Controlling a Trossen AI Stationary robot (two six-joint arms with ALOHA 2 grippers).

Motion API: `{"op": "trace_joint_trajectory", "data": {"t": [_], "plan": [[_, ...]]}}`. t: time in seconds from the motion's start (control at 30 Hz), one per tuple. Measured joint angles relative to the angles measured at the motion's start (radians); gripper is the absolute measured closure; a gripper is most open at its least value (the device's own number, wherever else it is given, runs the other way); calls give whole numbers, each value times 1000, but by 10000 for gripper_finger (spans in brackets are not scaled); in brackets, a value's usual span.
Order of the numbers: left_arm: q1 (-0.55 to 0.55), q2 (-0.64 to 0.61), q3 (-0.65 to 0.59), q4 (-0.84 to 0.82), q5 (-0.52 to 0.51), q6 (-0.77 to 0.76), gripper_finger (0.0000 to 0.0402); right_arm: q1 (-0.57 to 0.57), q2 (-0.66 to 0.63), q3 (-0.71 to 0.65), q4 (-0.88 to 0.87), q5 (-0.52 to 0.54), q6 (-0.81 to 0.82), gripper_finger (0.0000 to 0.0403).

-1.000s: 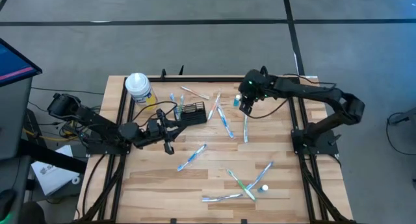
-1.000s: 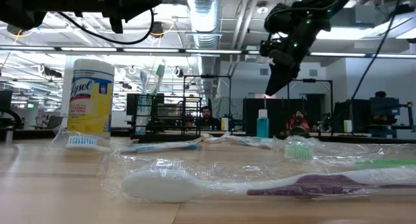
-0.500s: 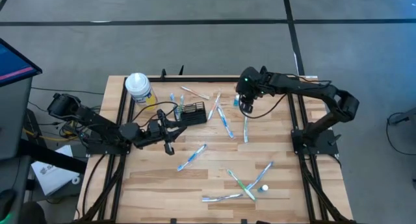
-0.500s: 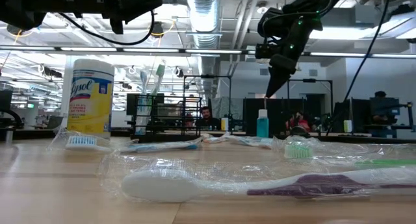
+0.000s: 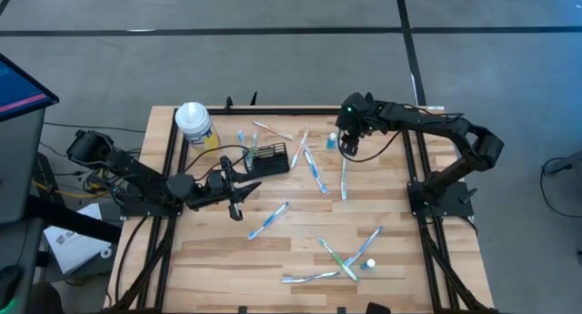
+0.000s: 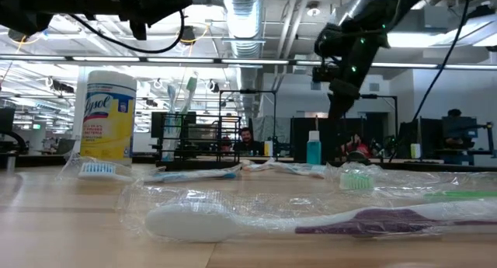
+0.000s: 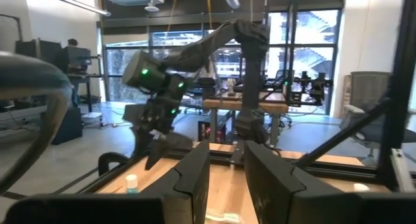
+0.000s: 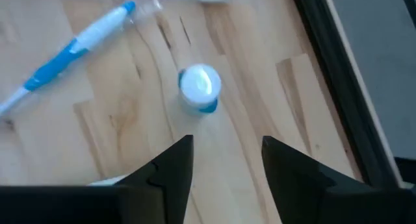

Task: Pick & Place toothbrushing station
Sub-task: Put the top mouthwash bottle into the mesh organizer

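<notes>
Since a second ago my right gripper (image 5: 349,148) has slid a little further from the caddy along the table's far edge and its fingers have spread; from its own wrist camera I see the two dark fingers (image 8: 170,167) apart, empty, with bare wood between them and a small teal tube with a round white cap (image 8: 199,87) standing upright just beyond them. That same tube (image 6: 314,148) shows in the low view beneath the hanging right gripper (image 6: 339,111).

My left gripper (image 5: 235,194) has not shifted. It hovers just beside the toothbrushing station (image 5: 267,159), on the caddy's near side. Its flat black fingers (image 7: 195,178) stand a narrow gap apart with nothing between them.

The toothbrushing station is a small black wire-mesh rectangular box on the pale wood-plank table (image 5: 300,232), toward its far left part. Just beyond the caddy, at the table's far left corner, stands the yellow cylindrical wipes canister (image 5: 195,125) with a white lid. A blue-and-white toothbrush (image 5: 268,220) lies flat on the near side of the caddy, and several more wrapped brushes lie scattered between the caddy and the right gripper. In the low view a white-and-purple toothbrush (image 6: 311,220) in crinkled clear wrap lies closest to the camera.
</notes>
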Motion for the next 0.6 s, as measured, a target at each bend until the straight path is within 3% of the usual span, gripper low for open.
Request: {"op": "trace_joint_trajectory", "data": {"t": [0.23, 0.6], "plan": [[-15, 0, 0, -1, 0, 5, 312, -30, -10, -165, 245, -8, -18, 196], [-15, 0, 0, 0, 0, 5, 312, -30, -11, -316, 564, -53, -26, 161]]}}
